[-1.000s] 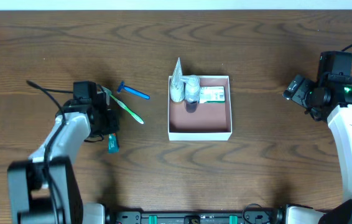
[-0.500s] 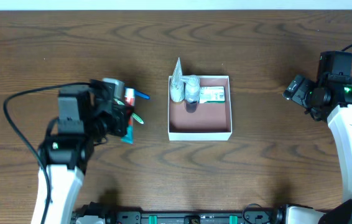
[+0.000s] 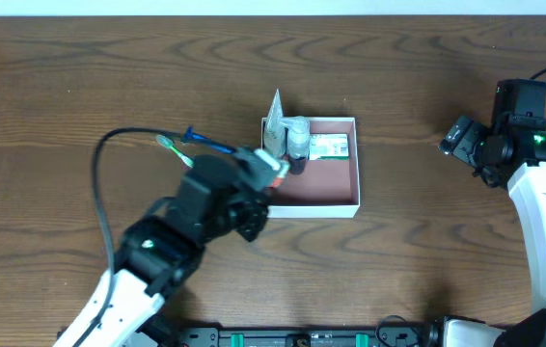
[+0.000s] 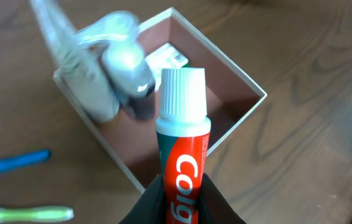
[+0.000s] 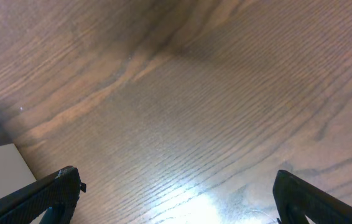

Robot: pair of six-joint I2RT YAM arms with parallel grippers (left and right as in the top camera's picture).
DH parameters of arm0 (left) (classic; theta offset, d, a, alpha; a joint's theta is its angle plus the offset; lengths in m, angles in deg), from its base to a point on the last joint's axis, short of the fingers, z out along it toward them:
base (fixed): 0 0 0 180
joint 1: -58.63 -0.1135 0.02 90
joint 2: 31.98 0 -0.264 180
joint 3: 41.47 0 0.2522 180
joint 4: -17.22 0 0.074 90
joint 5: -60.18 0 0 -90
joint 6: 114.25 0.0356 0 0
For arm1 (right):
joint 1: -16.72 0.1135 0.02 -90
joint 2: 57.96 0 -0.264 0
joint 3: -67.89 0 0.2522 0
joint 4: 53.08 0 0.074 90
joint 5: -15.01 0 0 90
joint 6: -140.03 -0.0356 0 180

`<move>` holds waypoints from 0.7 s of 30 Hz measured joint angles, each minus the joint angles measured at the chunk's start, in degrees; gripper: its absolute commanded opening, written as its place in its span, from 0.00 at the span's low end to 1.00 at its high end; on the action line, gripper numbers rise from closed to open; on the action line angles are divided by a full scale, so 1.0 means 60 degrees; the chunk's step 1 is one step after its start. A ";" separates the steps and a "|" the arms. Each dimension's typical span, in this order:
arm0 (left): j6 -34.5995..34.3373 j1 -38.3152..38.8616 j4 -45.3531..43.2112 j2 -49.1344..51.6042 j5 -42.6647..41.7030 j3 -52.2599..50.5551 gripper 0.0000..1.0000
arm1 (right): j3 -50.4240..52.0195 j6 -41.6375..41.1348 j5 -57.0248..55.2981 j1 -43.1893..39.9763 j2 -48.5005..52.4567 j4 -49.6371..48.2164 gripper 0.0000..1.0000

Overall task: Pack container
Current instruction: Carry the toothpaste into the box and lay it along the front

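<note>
The container (image 3: 358,166) is a shallow white-walled box with a reddish-brown floor at the table's middle. It holds a white tube (image 3: 273,130), a small bottle (image 3: 297,145) and a green-and-white carton (image 3: 330,146) along its far side. My left gripper (image 3: 263,178) is shut on a red toothpaste tube with a white cap (image 4: 184,140). It holds the tube above the container's left wall (image 4: 117,155), cap pointing over the floor (image 4: 229,99). My right gripper (image 3: 453,140) is open and empty at the far right, over bare wood (image 5: 176,199).
A blue-handled item (image 3: 210,145) and a green toothbrush (image 3: 172,149) lie on the table left of the container, also in the left wrist view (image 4: 11,163) (image 4: 23,213). The left arm's black cable loops over the left side.
My left arm has swung right from the table's left side to the container's left wall, carrying the toothpaste tube. The right arm has not moved.
</note>
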 measured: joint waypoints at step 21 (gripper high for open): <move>0.5278 0.1563 -0.2885 0.3504 0.1231 0.0004 0.06 | 0.0000 0.0000 -0.0004 0.0000 0.0000 -0.0007 0.99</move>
